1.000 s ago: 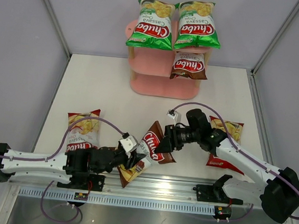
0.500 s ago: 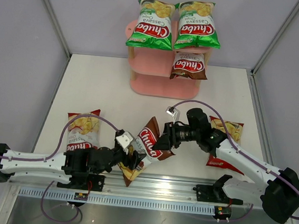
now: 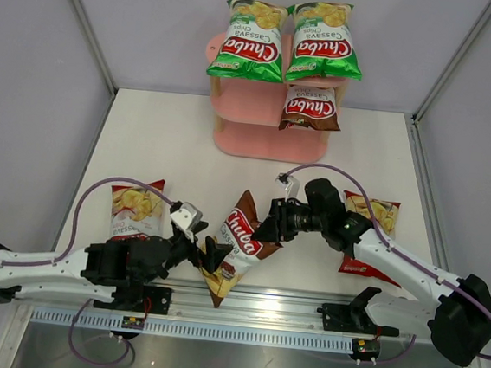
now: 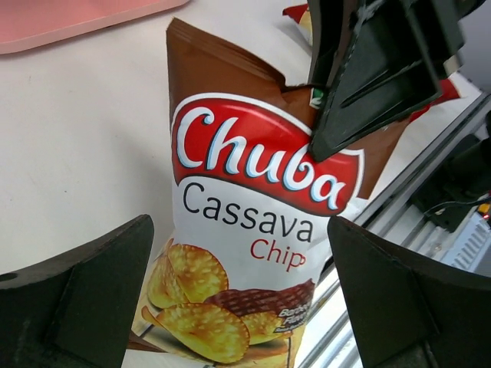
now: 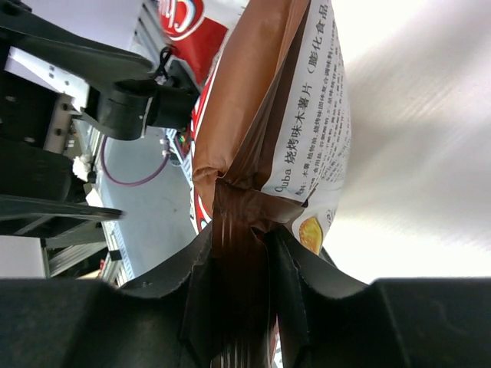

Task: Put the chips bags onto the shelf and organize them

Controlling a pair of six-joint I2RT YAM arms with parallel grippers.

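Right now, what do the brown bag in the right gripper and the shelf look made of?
Brown bag: likely thin plastic film, glossy; sheen, creases, crimped top seal pinched by the right gripper. Shelf: smooth matte pink boards, perhaps painted wood or plastic; unclear.

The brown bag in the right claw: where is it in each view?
Top external: brown bag bottom centre, between the arms.
Left wrist: brown bag fills the centre.
Right wrist: brown bag upper centre, back side showing.
Landmark: right claw pinching its top seal.
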